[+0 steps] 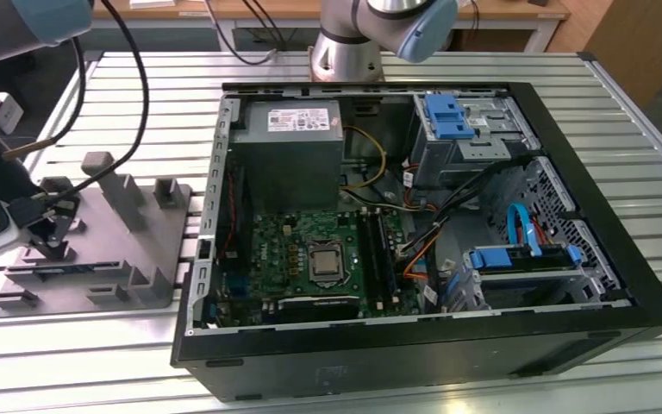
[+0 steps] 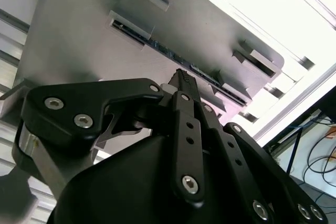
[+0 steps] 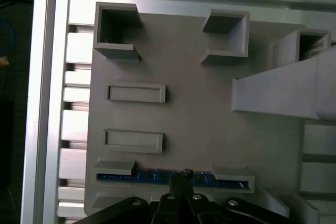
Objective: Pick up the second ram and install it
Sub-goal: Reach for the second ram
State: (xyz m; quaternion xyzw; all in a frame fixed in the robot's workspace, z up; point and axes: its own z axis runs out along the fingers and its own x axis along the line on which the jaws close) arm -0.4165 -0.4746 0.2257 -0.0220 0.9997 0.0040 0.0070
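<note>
At the exterior view's left, on a slatted aluminium table (image 1: 630, 129), the gripper (image 1: 53, 252) reaches down onto the near edge of a grey moulded block (image 1: 118, 228). There the second ram (image 1: 84, 268) stands on its long edge in a slot, which leaves its upper edge free for a pinch from above. To the exterior view's right of the block, an open black computer case (image 1: 423, 366) lies on its side with the motherboard (image 1: 308, 259) facing up, and I judge that is where the stick belongs. The arm's base (image 1: 348, 52) stands at the table's far side, with a wooden desk (image 1: 503, 10) beyond it. In the second wrist view the gripper (image 2: 181, 77) has its jaws drawn narrow, and the tips meet the second ram (image 2: 149, 44) about halfway along its length; a hold there should keep so thin a board level. The grey moulded block (image 2: 63, 40) takes the stick's ends in short walled pockets that keep it upright. In the first wrist view the gripper (image 3: 181, 176) comes straight down over the second ram (image 3: 152, 174), a dark blue strip between two end pockets. The tips look closed on its edge, and the stick sits seated in the grey moulded block (image 3: 184, 114), not yet lifted. Two shallow rectangular recesses (image 3: 136, 93) lie beside it, and the table (image 3: 79, 56) runs its pale slats along one side.
</note>
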